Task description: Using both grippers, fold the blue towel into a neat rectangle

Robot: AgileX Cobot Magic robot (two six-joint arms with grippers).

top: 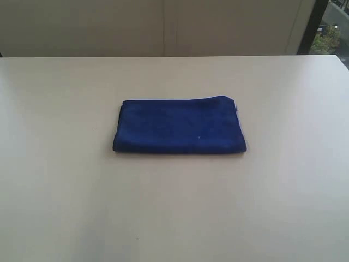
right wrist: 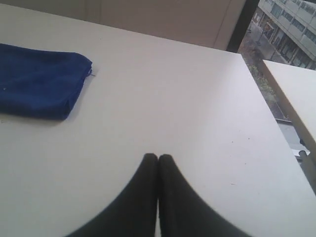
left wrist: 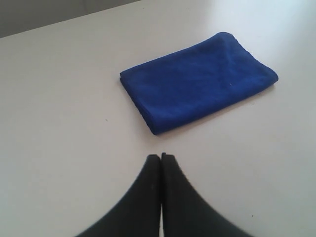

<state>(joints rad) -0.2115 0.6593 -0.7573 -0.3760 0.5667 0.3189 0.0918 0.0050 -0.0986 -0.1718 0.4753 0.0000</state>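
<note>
Exterior: the towel (top: 179, 125) lies folded in a flat rectangle at the middle of the table (top: 54, 191), with no arm in sight. Left wrist: the left gripper (left wrist: 161, 157) is pressed shut and empty, well apart from the towel; right wrist: the right gripper (right wrist: 158, 158) is likewise (also clear of the towel). Folding looks finished, so the next move calls for no more than squaring an edge.

I get soft, even daylight over the pale matte desk (top: 174, 218), hardly any shadows; the black left pincer (left wrist: 161, 157) and black right pincer (right wrist: 158, 157) look blurred up close.
</note>
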